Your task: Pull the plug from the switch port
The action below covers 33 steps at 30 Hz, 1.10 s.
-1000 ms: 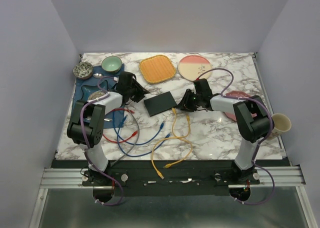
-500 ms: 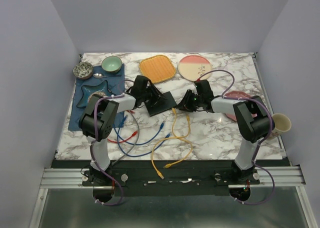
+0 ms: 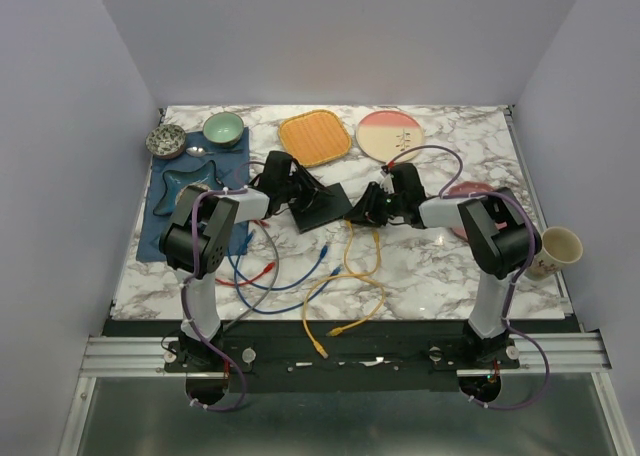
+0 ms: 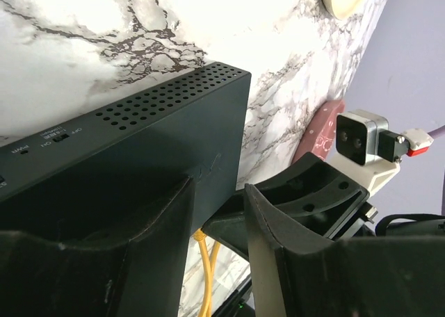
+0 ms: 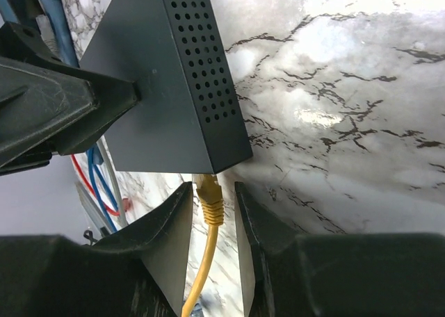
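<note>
Right hand (image 5: pixel 213 189) lined up on the plug (image 5: pixel 208 190), pull not yet begun.

The switch (image 3: pixel 322 206) lay askew near the middle of the table (image 3: pixel 430 266), with the plug seated in a port on its near edge and the yellow cable (image 5: pixel 200 275) trailing toward the arms. The right hand's fingers stood spread on either side of the plug, with a sliver of gap on each side, gripping nothing. The left hand (image 4: pixel 219 185) was half spread with one finger against the switch's face. Whether it truly pinched the box could not be told. The next move, as I judged it, called for closing on the plug and drawing it straight out along the cable while the left hand braced the switch.
</note>
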### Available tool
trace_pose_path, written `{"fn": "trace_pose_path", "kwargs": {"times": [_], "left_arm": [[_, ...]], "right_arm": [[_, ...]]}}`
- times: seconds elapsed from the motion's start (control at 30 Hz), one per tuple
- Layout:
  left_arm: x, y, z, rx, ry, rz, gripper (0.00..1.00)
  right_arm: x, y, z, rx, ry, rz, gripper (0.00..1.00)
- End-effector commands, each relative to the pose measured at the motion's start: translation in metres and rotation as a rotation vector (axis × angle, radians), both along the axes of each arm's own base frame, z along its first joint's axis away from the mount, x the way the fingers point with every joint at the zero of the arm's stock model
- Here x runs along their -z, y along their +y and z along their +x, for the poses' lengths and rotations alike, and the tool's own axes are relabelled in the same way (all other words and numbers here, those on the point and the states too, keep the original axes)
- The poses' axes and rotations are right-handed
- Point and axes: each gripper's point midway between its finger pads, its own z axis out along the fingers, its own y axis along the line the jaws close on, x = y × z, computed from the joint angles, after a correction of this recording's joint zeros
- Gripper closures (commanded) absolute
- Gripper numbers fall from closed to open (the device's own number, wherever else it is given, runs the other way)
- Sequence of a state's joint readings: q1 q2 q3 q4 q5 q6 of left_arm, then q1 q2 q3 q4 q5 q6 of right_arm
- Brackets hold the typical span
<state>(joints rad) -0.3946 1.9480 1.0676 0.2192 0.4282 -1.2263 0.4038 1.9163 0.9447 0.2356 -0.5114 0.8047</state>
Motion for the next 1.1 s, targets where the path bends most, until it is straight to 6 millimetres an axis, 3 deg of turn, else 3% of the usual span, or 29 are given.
{"fn": "trace_pose_path", "kwargs": {"times": [0.0, 0.53, 0.73, 1.07], "left_arm": [[0.028, 0.006, -0.014, 0.001, 0.088, 0.034, 0.51], [0.031, 0.007, -0.018, 0.004, 0.091, 0.033, 0.51], [0.032, 0.007, -0.018, 0.003, 0.092, 0.032, 0.51], [0.027, 0.008, -0.026, 0.018, 0.088, 0.024, 0.51]], "right_arm": [[0.007, 0.001, -0.002, -0.027, 0.004, 0.015, 0.60], [0.010, 0.001, 0.010, 0.043, 0.027, 0.026, 0.62], [0.016, 0.001, 0.009, 0.044, 0.037, 0.019, 0.69], [0.021, -0.003, 0.003, 0.027, 0.040, 0.000, 0.96]]}}
